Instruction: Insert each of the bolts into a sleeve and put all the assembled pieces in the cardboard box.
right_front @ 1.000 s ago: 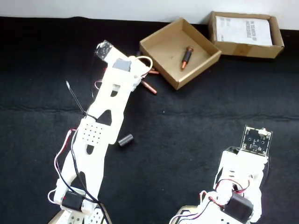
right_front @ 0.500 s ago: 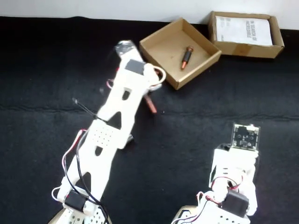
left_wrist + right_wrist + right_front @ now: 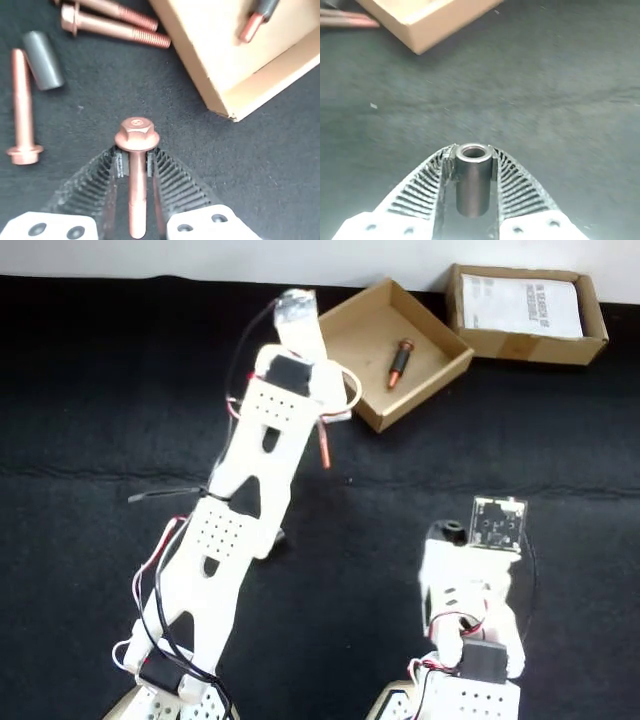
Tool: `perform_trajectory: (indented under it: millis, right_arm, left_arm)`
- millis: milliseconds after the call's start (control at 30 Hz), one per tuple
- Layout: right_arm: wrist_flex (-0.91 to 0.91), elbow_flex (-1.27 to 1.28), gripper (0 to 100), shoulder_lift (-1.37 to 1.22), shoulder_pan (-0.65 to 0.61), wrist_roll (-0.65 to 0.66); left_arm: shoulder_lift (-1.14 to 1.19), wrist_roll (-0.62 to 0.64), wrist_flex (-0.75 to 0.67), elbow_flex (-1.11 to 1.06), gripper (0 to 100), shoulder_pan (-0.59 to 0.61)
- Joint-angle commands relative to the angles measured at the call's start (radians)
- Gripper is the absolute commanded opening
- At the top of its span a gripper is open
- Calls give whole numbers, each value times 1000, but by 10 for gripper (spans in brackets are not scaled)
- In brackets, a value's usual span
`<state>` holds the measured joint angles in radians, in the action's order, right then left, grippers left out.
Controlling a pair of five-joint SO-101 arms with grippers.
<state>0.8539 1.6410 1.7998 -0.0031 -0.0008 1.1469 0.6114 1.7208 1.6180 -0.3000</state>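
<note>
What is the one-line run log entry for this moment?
left tool: shut on bolt | right tool: shut on sleeve | cardboard box: one assembled piece inside | outside box: loose bolts, spare sleeves

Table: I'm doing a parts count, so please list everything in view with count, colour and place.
cloth: one, black, covering the table.
cardboard box: one, brown, far edge.
assembled piece: one, copper and dark, inside the cardboard box.
loose bolts: three, copper, on the cloth by that box.
loose sleeves: two, grey, one beside a loose bolt, one nearer the robot.
held bolt: one, copper, clamped near the cardboard box.
held sleeve: one, dark grey, clamped over bare cloth.
second box: one, brown, beside the first, white sheet inside.
left gripper: one, black fingers, shut on held bolt.
right gripper: one, black fingers, shut on held sleeve.
</note>
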Motion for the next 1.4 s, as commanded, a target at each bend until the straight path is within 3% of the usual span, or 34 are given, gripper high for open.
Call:
perform_trajectory:
  millis: [0, 733, 1033, 1133, 1367]
  right_arm:
    - [-58, 13, 6, 16, -67, -51]
    - [-361, 157, 7, 12, -392, -57]
    - [-363, 159, 7, 15, -432, -57]
    - [-363, 159, 7, 15, -432, -57]
    - [-363, 159, 7, 15, -432, -55]
  left_arm:
    - [-140, -41, 6, 45, 9, 12]
    - [-581, -390, 44, 44, 9, -39]
    - [-739, -407, 49, 44, 9, -120]
    - [-812, -479, 49, 38, 9, -151]
    - [-1030, -532, 49, -232, 9, -173]
